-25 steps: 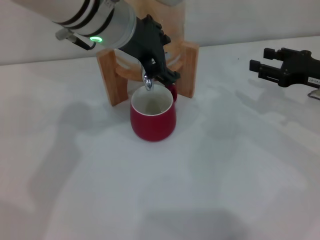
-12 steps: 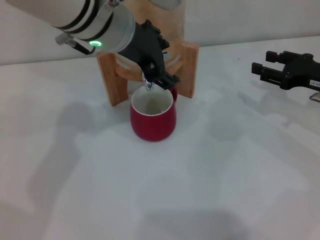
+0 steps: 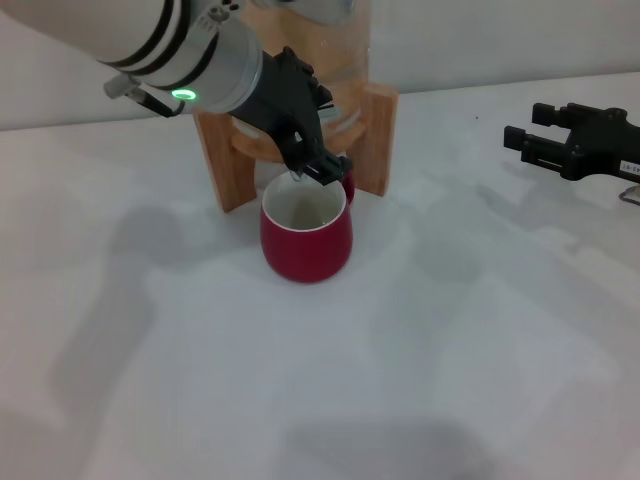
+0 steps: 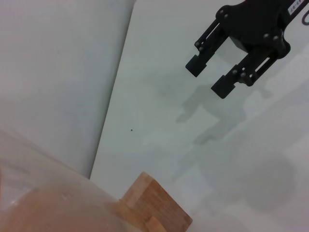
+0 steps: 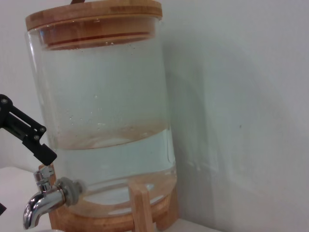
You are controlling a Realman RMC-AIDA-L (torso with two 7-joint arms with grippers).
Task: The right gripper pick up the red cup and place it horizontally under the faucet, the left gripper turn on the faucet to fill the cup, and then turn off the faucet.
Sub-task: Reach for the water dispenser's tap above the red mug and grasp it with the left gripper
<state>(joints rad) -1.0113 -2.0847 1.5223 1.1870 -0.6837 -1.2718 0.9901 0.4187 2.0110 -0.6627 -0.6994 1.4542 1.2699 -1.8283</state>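
Over on the left, the left gripper (image 3: pixel 312 160) is reaching in at the front of the drink dispenser (image 5: pixel 104 116), its black claw right down at the faucet (image 5: pixel 46 200), just above the cup's rim. Its fingers are spread, not pinching the lever; the claw hides the spigot in the head view. The green ring glows on the silver arm behind it.

Directly below sits the red cup (image 3: pixel 305 230), upright on the white table (image 3: pixel 420 360), mouth open to the spout, its handle turned back toward the wooden stand (image 3: pixel 225 165). The jar is roughly half full of clear water under a wooden lid (image 5: pixel 94 14).

Far right, well apart from all this, the right gripper (image 3: pixel 525 140) hangs above the table, fingers spread and holding nothing.
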